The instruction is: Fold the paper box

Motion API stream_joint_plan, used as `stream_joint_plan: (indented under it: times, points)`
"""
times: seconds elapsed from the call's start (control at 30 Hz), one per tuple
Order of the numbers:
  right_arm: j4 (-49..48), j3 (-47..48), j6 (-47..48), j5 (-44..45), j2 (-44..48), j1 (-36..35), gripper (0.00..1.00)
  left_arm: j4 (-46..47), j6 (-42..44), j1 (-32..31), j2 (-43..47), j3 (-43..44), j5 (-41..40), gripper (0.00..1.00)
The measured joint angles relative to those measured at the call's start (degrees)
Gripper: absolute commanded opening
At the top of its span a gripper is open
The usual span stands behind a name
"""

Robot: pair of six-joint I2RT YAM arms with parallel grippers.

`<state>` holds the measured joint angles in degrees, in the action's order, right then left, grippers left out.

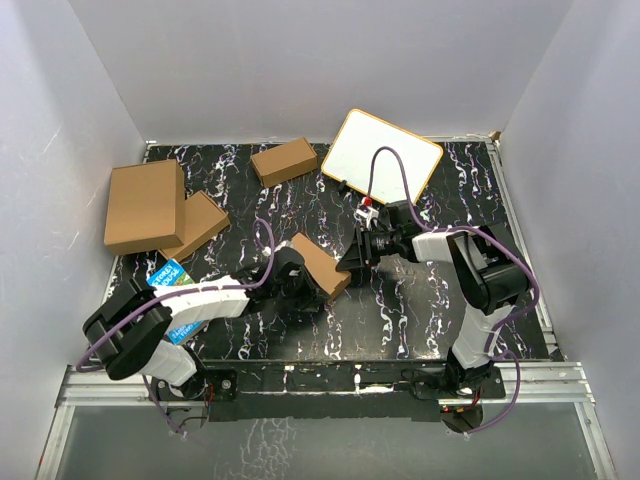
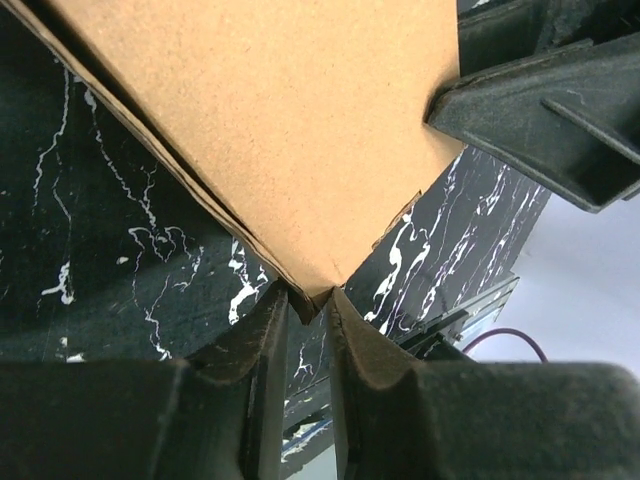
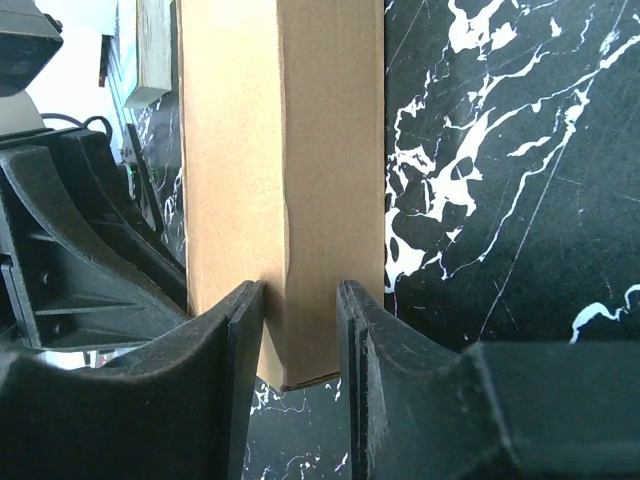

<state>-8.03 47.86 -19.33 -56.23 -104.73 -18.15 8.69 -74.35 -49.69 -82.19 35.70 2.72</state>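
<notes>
Paper box [image 1: 320, 262] seen in middle of table [image 1: 420, 300], between both arms

Left gripper [image 2: 307, 297] squeezed together on one box corner

Right gripper [image 3: 300, 295] placed at same end, jaws a little apart, box face seen between them; whether box is gripped cannot be told

Step guessed: box steadied for folding

Corner to be held firm, not crushed

Right jaws to be lined up on edge before being shut

Box to be moved slowly

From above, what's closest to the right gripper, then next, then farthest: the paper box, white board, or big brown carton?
1. paper box, right beside it, centre.
2. white board, at the back.
3. big brown carton, far left.
</notes>
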Motion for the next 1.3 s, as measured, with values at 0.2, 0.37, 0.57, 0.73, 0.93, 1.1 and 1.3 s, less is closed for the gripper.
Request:
stream_joint_plan:
  times: [0.2,0.37,0.57,0.73,0.93,1.1,1.3]
  points:
    - [0.0,0.1,-0.3,0.4,0.0,-0.4,0.46,-4.7,-1.9,0.0,0.0,2.3,-0.3,0.48]
    - [1.1,0.1,1.0,0.4,0.2,0.3,0.53,-7.1,4.1,0.0,1.9,4.0,-0.2,0.56]
    - [2.8,0.1,2.8,0.3,2.7,2.9,0.54,-13.2,16.9,2.2,10.6,5.5,-1.7,0.34]
    - [2.8,0.1,4.2,-0.2,5.2,3.7,0.37,-16.1,22.4,9.4,14.6,4.1,-2.1,0.00]
    - [8.1,2.0,10.7,8.4,5.7,3.1,0.08,-15.6,25.4,14.6,12.2,0.0,-0.5,0.00]
    - [11.7,5.2,16.0,14.8,4.4,0.8,0.08,-11.0,27.1,14.6,3.1,-0.1,2.7,0.00]
    - [15.0,5.3,19.9,16.1,3.0,-5.1,0.09,-7.5,32.0,14.7,-8.7,7.3,5.1,0.02]
